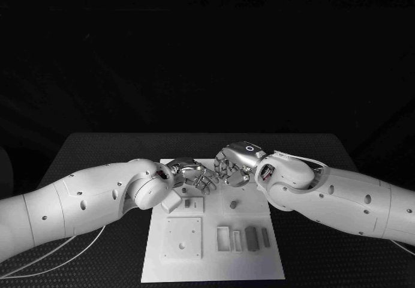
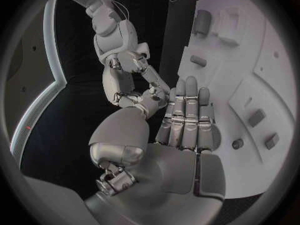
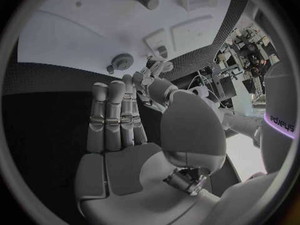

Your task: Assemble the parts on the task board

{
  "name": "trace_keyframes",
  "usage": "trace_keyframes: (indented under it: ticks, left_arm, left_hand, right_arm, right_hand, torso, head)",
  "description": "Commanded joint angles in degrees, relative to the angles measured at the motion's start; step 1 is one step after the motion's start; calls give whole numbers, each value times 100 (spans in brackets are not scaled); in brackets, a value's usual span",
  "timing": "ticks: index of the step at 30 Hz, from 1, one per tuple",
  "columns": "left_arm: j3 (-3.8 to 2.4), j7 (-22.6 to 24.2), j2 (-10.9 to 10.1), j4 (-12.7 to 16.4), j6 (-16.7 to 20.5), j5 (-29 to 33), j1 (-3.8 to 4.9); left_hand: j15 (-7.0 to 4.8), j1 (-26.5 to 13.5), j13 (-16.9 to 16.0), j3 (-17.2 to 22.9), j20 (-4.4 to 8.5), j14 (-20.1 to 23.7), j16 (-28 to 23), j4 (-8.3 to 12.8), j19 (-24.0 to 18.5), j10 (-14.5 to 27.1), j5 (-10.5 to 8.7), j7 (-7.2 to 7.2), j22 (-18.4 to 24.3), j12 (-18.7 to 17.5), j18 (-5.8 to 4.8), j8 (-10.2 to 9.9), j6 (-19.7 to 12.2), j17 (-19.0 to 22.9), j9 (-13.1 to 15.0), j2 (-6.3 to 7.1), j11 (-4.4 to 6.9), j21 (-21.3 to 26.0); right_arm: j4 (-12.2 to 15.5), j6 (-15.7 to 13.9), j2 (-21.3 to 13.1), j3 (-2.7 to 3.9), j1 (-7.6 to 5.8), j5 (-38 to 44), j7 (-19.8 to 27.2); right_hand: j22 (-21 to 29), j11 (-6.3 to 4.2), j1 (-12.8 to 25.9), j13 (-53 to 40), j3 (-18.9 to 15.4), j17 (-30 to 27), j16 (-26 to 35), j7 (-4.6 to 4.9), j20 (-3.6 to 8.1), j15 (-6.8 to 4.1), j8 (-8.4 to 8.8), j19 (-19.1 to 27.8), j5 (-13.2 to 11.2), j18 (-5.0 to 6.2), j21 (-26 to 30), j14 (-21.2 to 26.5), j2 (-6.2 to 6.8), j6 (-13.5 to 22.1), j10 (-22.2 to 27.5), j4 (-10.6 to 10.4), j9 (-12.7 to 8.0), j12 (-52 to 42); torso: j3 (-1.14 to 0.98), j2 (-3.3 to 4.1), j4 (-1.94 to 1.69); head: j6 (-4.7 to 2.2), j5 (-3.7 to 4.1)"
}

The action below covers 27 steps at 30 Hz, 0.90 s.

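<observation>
- At the far edge of the task board (image 1: 211, 267), the left hand (image 1: 192, 175) and the right hand (image 1: 235, 165) meet above the white plate, with their fingertips close to each other.
- Both wrist views show the long fingers stretched out straight, side by side, with the thumb held away from them. I see no part in either palm, so I judge both hands free.
- Whether the fingertips of the two hands really touch, I cannot tell.
- The parts are grey and lie on the board. A short peg (image 1: 233, 204) stands near the middle, and a row of bars (image 1: 252, 237) lies flat toward the near right corner.
- A small gear (image 3: 122, 61) lies on the board close to the hands.
- The board itself lies in the middle of the black table (image 1: 104, 150), with its long sides running from the near edge to the far edge.
- The parts look like hard plastic, so I expect them to be light and stiff, not fragile, but smooth and easy to let slip.
- The peg is probably best pinched on its round side, near the top, between the thumb and one finger.
- The gear is flat and low, so I would take it by the toothed rim, where the teeth give some grip.
</observation>
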<state>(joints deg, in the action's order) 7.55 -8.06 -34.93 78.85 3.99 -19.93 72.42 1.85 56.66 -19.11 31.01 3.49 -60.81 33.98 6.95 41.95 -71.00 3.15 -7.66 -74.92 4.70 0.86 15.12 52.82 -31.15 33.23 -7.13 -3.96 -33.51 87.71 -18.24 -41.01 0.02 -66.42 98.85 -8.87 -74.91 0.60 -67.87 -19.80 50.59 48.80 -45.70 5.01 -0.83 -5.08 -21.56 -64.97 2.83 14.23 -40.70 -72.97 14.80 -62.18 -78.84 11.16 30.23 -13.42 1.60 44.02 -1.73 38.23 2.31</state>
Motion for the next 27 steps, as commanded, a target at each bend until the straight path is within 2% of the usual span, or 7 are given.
trace_keyframes:
  ticks: [1, 6, 11, 13, 16, 25, 27]
  left_arm:
    - [-5, 78, 12, 14, 43, 31, 6]
    - [-5, 51, 6, 7, 72, 5, 6]
    - [-4, 47, 1, 8, 136, -2, 6]
    - [-4, 40, -1, 8, 188, -8, 6]
    - [-4, 38, -9, 5, 234, -19, 6]
    - [-4, 57, -30, 20, 239, -61, 6]
    - [-4, 85, -40, 29, 244, -63, 6]
  left_hand:
    - [43, 19, -9, 31, -8, 7, -20, 6, -46, -54, -33, -2, -136, 21, 21, 40, 46, -8, 15, -61, 3, -22]
    - [38, 59, -22, 102, -4, 1, -23, 20, -45, -89, -32, -4, -135, 42, 27, 63, 71, -19, 37, -50, 6, -29]
    - [39, 94, -47, 311, -6, -12, -38, -12, -35, -122, -33, -18, -134, 70, 21, 106, 80, -61, 109, 3, -3, -63]
    - [37, 94, -55, 348, -5, -17, -40, -17, -34, -132, -33, -15, -134, 78, 21, 119, 84, -72, 129, 9, -5, -71]
    - [35, 88, -66, 389, -4, -24, -42, -26, -31, -145, -33, -9, -134, 90, 20, 139, 92, -88, 160, 21, -3, -83]
    - [31, 83, -84, 449, 0, -36, -45, -34, -33, -155, -33, 1, -133, 106, 19, 173, 102, -116, 215, 23, -1, -99]
    - [29, 81, -89, 463, 1, -42, -43, -35, -31, -161, -33, 3, -133, 113, 19, 183, 106, -124, 230, 23, 1, -105]
  right_arm:
    - [2, -17, -5, 2, 0, -63, 69]
    - [5, -32, -18, 1, 0, -105, 91]
    - [-14, -68, -33, 1, -1, -334, 203]
    - [-15, -60, -35, 1, -1, -373, 226]
    - [-15, -66, -47, 1, -1, -405, 257]
    - [-48, -283, -126, 1, -2, -675, 350]
    - [-73, -326, -159, 1, -2, -926, 421]
  right_hand:
    - [-39, 3, 27, -7, 42, 8, -9, -17, -2, -9, -11, -37, -3, 77, -33, -45, -19, -38, -35, -9, 8, -14]
    - [-38, 12, 28, -9, 55, 8, 1, -7, -3, -4, 4, -31, -4, 77, -27, -36, -12, -12, -7, -15, 7, 3]
    - [-34, 57, 25, -19, 95, 11, 39, 43, -19, 31, 72, 4, -5, 77, 2, 8, 63, 110, 118, -56, 4, 75]
    - [-27, 118, 41, -4, 103, -1, 89, 112, -46, 84, 164, 59, -2, 77, 42, 61, 131, 277, 273, -89, -20, 166]
    - [-39, 233, 16, 57, 29, 6, 113, 291, -63, 178, 391, 113, -6, 77, 63, 94, 196, 692, 573, -4, -105, 345]
    - [-70, 375, 111, 151, -250, 50, 127, 430, -108, 306, 525, 184, -6, 77, 83, 141, 223, 987, 938, 117, -162, 592]
    - [-72, 415, 166, 190, -335, 58, 134, 429, -119, 344, 553, 206, -8, 77, 95, 160, 228, 1052, 1053, 146, -177, 666]
  torso:
    - [0, -1, 0]
    - [0, -3, 3]
    - [1, 0, 3]
    - [1, -1, 3]
    - [1, -1, -1]
    - [3, 0, 1]
    - [4, -1, 0]
  head:
    - [4, -4]
    - [-3, -10]
    - [-4, -20]
    - [-1, -22]
    - [-6, -24]
    - [-9, -32]
    - [-11, -29]
